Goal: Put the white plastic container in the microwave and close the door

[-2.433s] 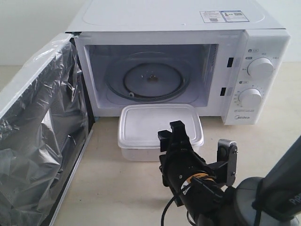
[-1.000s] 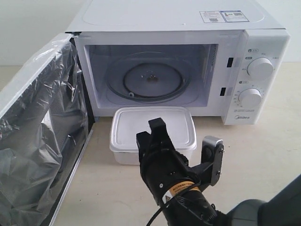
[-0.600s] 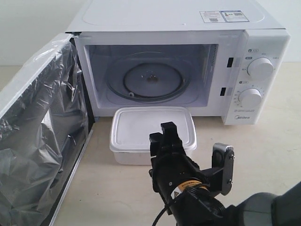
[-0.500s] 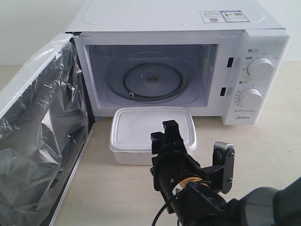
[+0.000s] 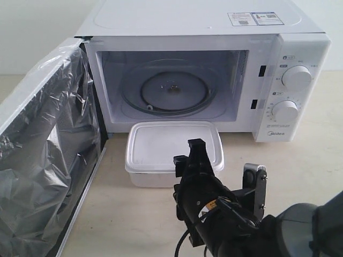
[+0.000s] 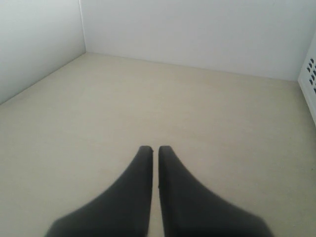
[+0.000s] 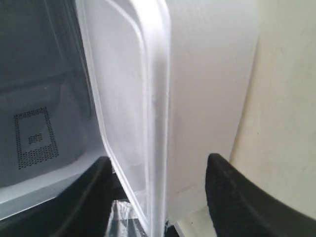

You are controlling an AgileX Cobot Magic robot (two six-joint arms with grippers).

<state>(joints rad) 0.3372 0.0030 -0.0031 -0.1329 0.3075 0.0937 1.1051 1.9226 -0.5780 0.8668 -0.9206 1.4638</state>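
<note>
The white plastic container (image 5: 166, 144) sits lid-on at the centre of the exterior view. It rests on the table (image 5: 305, 160), just in front of the microwave (image 5: 203, 21) and below its glass turntable (image 5: 171, 88). The door (image 5: 43, 160) stands swung wide at the left, its film crinkled.

The right gripper (image 5: 225, 156) reaches in from the lower middle with its jaws spread wide. Both fingers lie over the container's right half. In the wrist view the container's rim runs between the two fingers; whether either pad touches it is hard to tell.

The left gripper (image 6: 154, 150) hangs over bare tabletop, its fingers almost together and holding nothing.
</note>
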